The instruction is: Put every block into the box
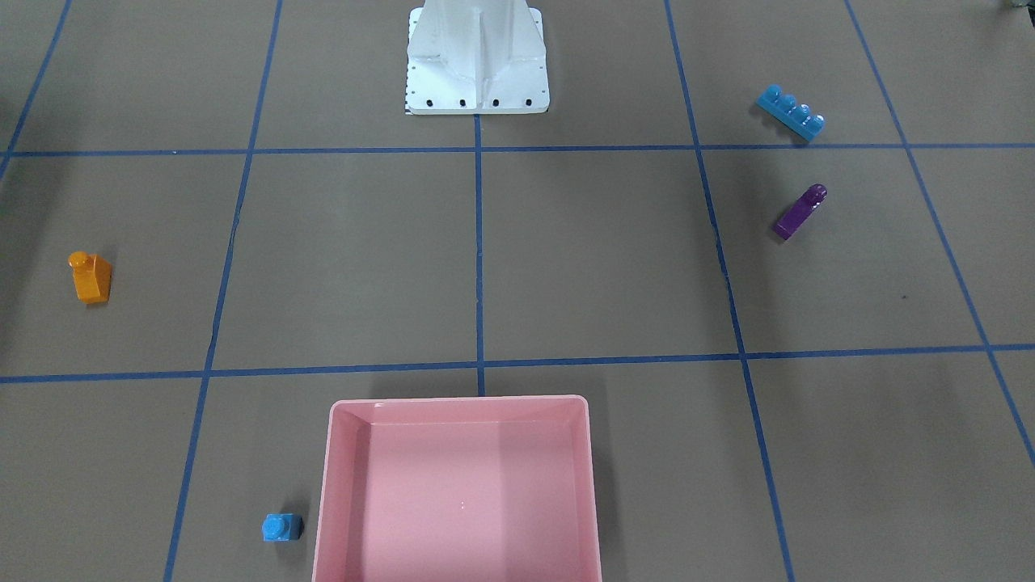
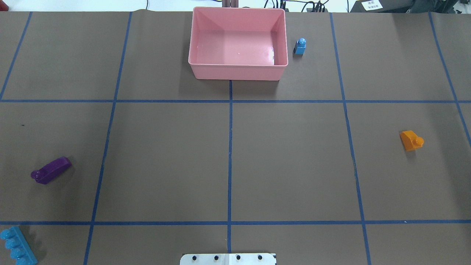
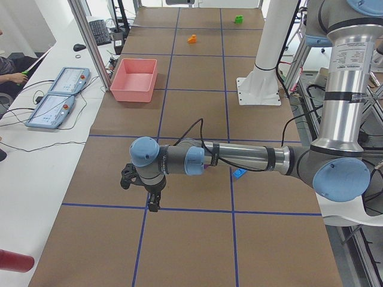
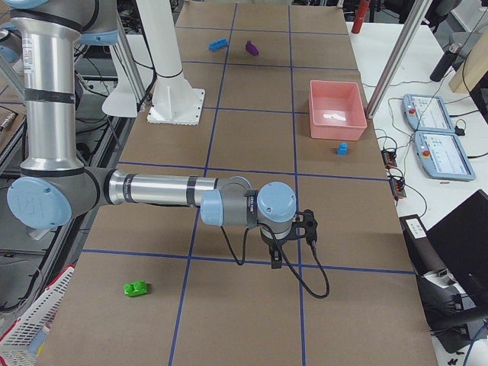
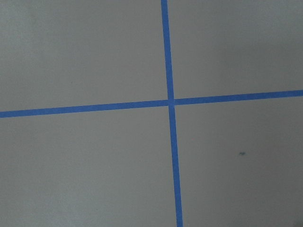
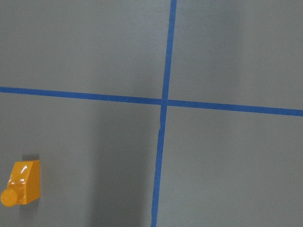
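The pink box [image 1: 457, 399] stands at the table's far edge from the robot and holds no block [image 2: 237, 71]. A small blue block [image 2: 300, 46] stands just beside it on the robot's right. An orange block [image 2: 411, 140] lies far right and shows in the right wrist view [image 6: 22, 183]. A purple block [image 2: 51, 170] and a long blue block [image 2: 16, 246] lie far left. A green block [image 4: 136, 288] lies beyond the right end. My left gripper [image 3: 154, 205] and right gripper [image 4: 276, 261] show only in the side views, pointing down above the mat. I cannot tell whether they are open.
The white robot base [image 1: 477, 65] stands at the table's middle on the robot's side. Blue tape lines [image 5: 169, 101] cross the brown mat. Two control tablets [image 3: 60, 95] lie on the white side bench past the box.
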Available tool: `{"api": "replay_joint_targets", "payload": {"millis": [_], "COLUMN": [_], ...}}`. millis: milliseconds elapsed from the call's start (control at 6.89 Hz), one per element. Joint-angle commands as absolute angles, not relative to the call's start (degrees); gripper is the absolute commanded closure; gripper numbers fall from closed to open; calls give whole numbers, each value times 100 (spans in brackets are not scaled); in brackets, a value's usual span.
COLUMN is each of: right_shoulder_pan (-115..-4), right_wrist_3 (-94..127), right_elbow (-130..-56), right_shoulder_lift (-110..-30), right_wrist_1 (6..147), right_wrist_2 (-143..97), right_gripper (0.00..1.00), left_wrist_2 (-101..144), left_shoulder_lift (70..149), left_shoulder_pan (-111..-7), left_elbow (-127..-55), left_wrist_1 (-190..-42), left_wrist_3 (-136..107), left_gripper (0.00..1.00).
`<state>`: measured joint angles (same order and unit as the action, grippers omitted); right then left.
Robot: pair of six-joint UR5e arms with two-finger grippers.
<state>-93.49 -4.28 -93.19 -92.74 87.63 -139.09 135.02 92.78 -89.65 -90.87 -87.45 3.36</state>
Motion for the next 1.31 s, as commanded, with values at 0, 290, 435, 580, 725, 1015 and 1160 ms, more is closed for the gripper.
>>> {"api": "replay_joint_targets", "payload": {"millis": [0,290,435,580,725,1015,1160], "right_shoulder_pan": [-9352,-9343,-9291,-9273,-8985,-8021,-7494], "right_wrist_3": [-422,-439,-431,-405,-387,1517,2121], "right_elbow": [-9325,-9474,-9466,-9553,-9832,-9967,-10010], "right_shoulder_lift": [-9290,-9212,-9098,-9097,-9010,-8553,-8500], "right_wrist_1": [8745,8710,8710,8710,8710,8675,8118], "right_wrist_2": [-13904,-13904,-13887,-13939,-13922,-13774,-13424], "right_gripper": [0,0,0,0,0,0,0], "left_wrist_2": [13509,13491,13491,13509,13517,13570,13562], "left_shoulder_lift": [9281,9316,9351,9352,9352,9352,9343], "left_shoulder_pan": [-8965,-8965,-8956,-8913,-8729,-8710,-8658], "left_elbow": [-9088,-9254,-9446,-9692,-9712,-9712,-9712], "left_wrist_1": [-8745,-8745,-8745,-8745,-8823,-9410,-9526], "left_wrist_3": [343,308,290,290,264,281,273], "left_gripper": [0,0,0,0,0,0,0]}}
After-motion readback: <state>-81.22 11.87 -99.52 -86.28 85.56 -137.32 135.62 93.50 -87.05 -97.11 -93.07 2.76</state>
